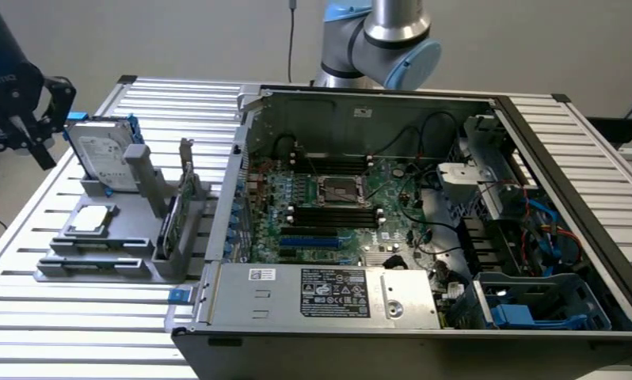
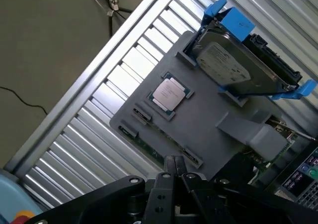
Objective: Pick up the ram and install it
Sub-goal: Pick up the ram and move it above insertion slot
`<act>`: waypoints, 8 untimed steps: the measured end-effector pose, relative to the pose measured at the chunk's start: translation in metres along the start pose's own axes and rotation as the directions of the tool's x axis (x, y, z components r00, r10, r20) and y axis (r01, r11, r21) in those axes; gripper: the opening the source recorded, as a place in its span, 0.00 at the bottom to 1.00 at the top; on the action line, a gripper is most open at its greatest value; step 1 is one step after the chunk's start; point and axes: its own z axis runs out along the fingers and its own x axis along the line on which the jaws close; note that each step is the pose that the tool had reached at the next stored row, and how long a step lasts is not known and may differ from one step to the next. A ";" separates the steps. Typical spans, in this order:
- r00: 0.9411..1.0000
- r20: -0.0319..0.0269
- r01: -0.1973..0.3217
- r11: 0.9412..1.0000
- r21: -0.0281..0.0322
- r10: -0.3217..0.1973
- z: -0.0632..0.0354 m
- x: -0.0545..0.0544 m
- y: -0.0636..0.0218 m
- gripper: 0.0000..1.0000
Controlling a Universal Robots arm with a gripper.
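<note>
- On the slatted table [image 1: 41,317], at about 9 o'clock from the open computer case [image 1: 348,119] in the exterior view, I see a gray fixture [image 1: 116,265] holding the loose parts.
- At 10 o'clock in that view, the gripper [image 1: 25,131] hangs high above the fixture's near end, clear of every part.
- From the wrist camera, its fingertips [image 2: 169,167] are pressed together with nothing between them.
- I find the ram [image 2: 149,145] in the wrist view as a dark-green strip. It lies in a clipped slot along the fixture's edge, on the far side of the processor [image 2: 170,92] from the hard drive [image 2: 223,65].
- The ram sits well below the closed fingertips and does not touch them.
- The hard drive stands tilted in its blue frame at the fixture's 12 o'clock end in the exterior view. The processor lies flat near the middle.
- An upright card with a metal bracket [image 1: 187,198] stands on the fixture's 3 o'clock side, next to the case wall.
- Inside the case, black memory slots [image 1: 337,215] flank the processor socket at 12 and 6 o'clock.
- The arm [image 1: 385,32] rises behind the case at 12 o'clock.
</note>
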 end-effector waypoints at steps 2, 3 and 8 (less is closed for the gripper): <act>0.999 0.000 0.036 0.999 0.000 -0.036 0.0003 0.000 0.0000 0.11; 0.998 0.000 0.055 0.998 0.000 -0.055 0.0005 0.000 0.0000 0.11; 0.989 -0.001 0.146 0.989 0.000 -0.146 0.0012 0.000 0.0000 0.11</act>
